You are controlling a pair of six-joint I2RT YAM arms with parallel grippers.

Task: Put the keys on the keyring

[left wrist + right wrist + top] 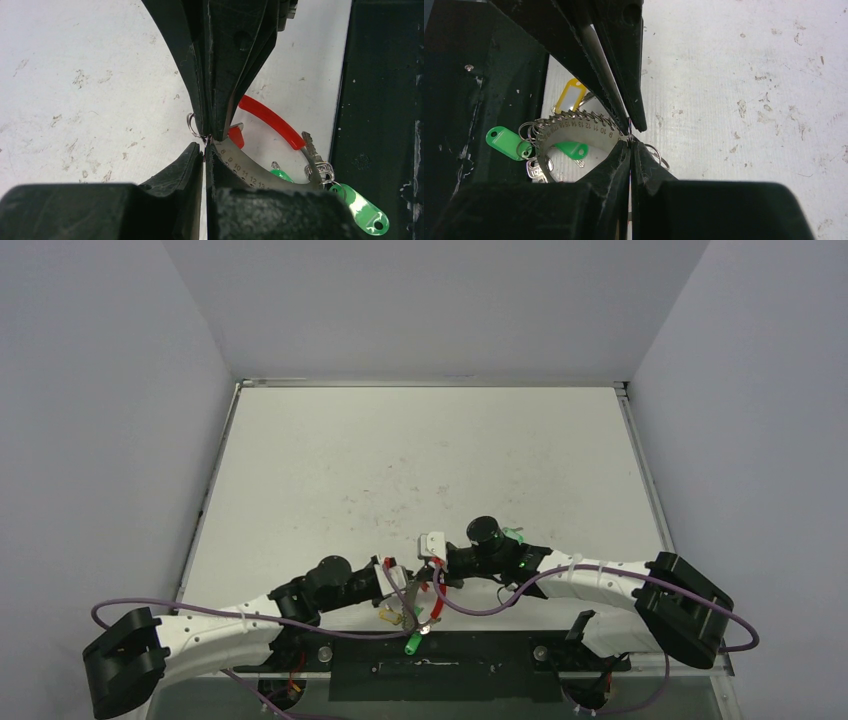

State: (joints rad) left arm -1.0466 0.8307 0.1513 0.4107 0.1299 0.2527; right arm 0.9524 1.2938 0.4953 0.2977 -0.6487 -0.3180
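Observation:
The keyring is a numbered silvery band edged with wire loops [574, 127] plus a red curved segment [270, 120]; it lies near the table's front edge [437, 588]. My left gripper [206, 146] and right gripper [630, 141] are both shut and meet tip to tip [415, 585] at the band's numbered end. The left pinches the band's end. The right pinches a small split ring [657, 153], which also shows in the left wrist view [191, 125]. Green keys [504, 142] [572, 148], a yellow key [569, 95] and a bare silver key [312, 155] hang on the loops. A red piece [235, 136] is half hidden behind the fingers.
The black base plate [440, 665] runs along the near edge just beside the keyring; one green key [411, 643] lies over its edge. Purple cables [480, 608] loop near both arms. The white table [430, 460] stretches away behind, walled on three sides.

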